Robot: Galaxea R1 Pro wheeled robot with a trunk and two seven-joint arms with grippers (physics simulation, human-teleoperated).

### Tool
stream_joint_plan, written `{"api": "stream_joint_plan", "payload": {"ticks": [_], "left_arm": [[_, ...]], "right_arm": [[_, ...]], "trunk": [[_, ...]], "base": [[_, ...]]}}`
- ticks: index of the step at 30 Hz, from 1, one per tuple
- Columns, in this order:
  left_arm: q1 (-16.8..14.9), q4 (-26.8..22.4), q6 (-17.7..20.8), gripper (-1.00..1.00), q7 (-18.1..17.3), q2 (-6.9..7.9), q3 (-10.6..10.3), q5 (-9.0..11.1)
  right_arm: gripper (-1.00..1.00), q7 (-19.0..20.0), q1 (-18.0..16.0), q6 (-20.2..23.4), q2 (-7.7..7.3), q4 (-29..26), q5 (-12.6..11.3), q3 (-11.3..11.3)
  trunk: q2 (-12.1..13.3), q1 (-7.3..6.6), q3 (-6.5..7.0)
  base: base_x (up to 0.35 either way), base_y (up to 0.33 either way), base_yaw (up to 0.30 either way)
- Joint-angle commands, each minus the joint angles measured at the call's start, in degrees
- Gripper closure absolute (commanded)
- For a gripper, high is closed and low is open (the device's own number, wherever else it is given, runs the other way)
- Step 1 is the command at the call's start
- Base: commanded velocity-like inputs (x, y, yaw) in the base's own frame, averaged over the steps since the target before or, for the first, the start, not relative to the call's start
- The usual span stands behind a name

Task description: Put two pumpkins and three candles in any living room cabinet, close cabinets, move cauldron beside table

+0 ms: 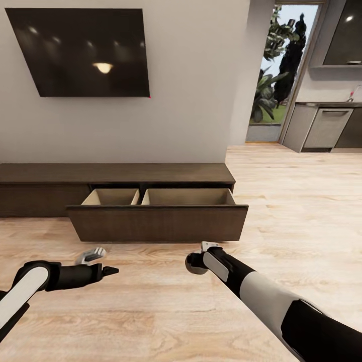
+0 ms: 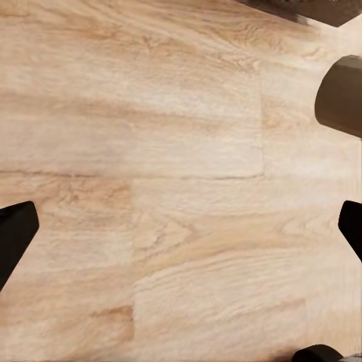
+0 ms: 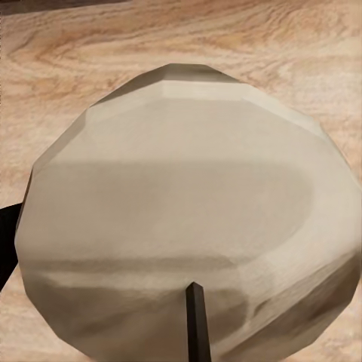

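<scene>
The long dark-brown cabinet (image 1: pixel 115 173) stands against the wall under the TV. Its wide drawer front (image 1: pixel 156 223) is pulled out, and two pale wood compartments behind it show nothing inside. My right gripper (image 1: pixel 198 261) hovers over the floor just in front of the drawer, shut on a candle (image 1: pixel 192 265). In the right wrist view the candle (image 3: pixel 188 204) is a beige-grey cylinder with a dark wick, seen very close. My left gripper (image 1: pixel 100 264) hangs low to the left of it, open and holding nothing. Its dark fingertips (image 2: pixel 15 234) are spread wide over bare planks.
A black TV (image 1: pixel 80 50) hangs on the grey wall above the cabinet. At the right the wall ends and the wood floor (image 1: pixel 301 211) runs on toward grey kitchen units (image 1: pixel 327 128) and a glass door (image 1: pixel 281 75) with plants outside.
</scene>
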Motion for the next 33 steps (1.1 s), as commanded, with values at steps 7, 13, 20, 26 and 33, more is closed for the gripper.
{"api": "stream_joint_plan", "payload": {"ticks": [7, 13, 20, 26, 33], "left_arm": [[-0.07, -2.24, -0.04, -1.0, 10.64, 0.2, 0.82, 0.72], [2.2, -2.33, 0.44, -1.0, 11.59, 0.76, 13.11, 0.73], [3.59, -2.43, 1.21, -1.0, 9.84, 5.8, 26.74, 4.01], [11.57, -2.39, 1.4, -1.0, 7.13, 12.32, 31.98, 28.43], [14.91, -1.93, 1.41, -1.0, 6.67, 12.73, 32.64, 41.53]], "right_arm": [[1.0, -0.49, -0.07, -0.03, -0.1, -0.09, -0.62, 0.34], [1.0, -0.49, -0.07, -0.03, -0.04, 0.0, -0.67, 0.39], [1.0, -0.25, -0.07, -0.03, -0.14, -0.02, -0.64, 0.38], [1.0, -0.06, -0.09, -0.03, -0.19, -0.09, -0.52, 0.39], [1.0, -0.08, -0.07, -0.38, -0.07, -0.14, -0.5, 0.58]], "trunk": [[-0.03, -0.01, -0.06], [-0.03, -0.01, -0.06], [-0.03, -0.01, -0.06], [-0.03, -0.01, -0.06], [-0.03, -0.01, -0.06]], "base": [[0.0, 0.0, 0.0], [0.0, 0.0, 0.0], [0.0, 0.0, 0.0], [0.0, 0.0, 0.0], [0.0, 0.0, 0.0]]}}
